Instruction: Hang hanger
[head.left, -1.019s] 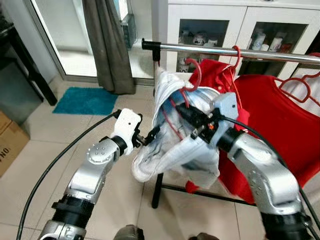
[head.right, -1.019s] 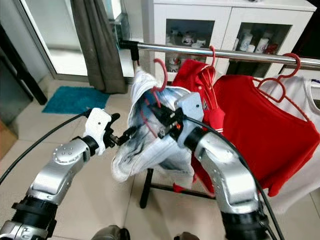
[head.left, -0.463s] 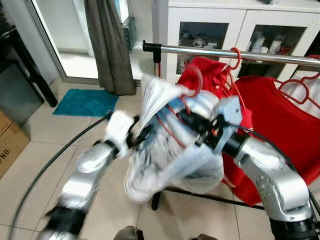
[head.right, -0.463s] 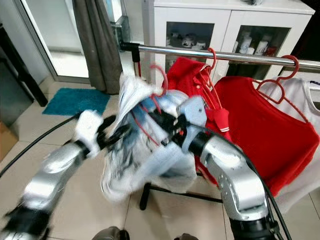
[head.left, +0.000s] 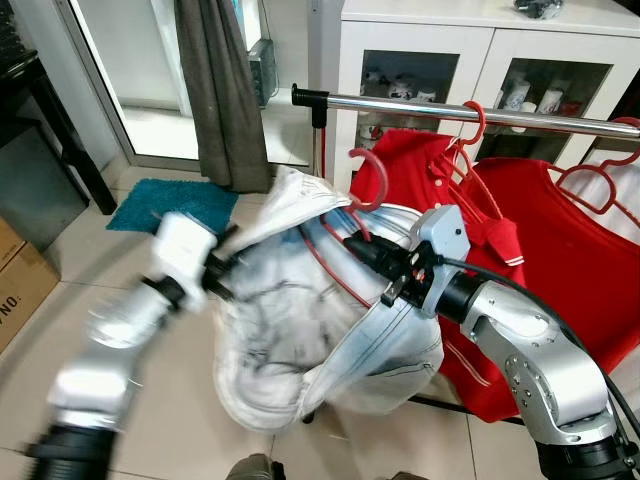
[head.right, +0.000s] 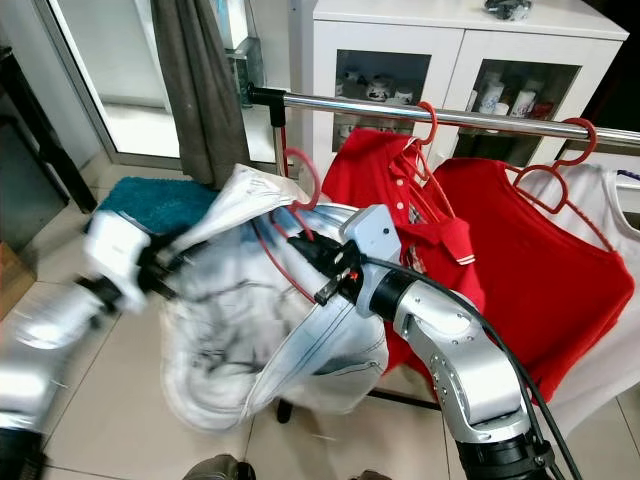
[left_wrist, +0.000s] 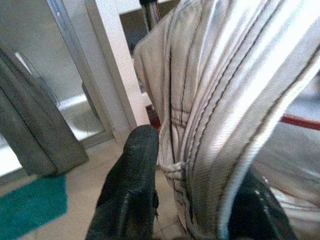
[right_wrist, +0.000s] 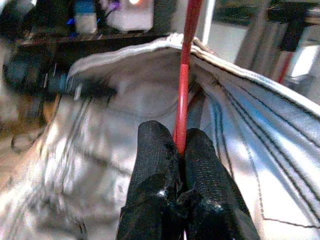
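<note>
The thin red plastic hanger (right_wrist: 184, 95), pinched in the right hand (right_wrist: 181, 150), looks stiff, while the limp pale denim garment (head.left: 300, 350), clamped in the left hand (left_wrist: 192, 200), should sag and swing.

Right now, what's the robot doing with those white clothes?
It is trying to hang a white garment on a red hanger onto the metal rail. The right gripper is pinched on the hanger's red wire, and the left gripper holds the cloth's edge. The hook is below the rail, not on it yet. Red shirts already hang there.
</note>
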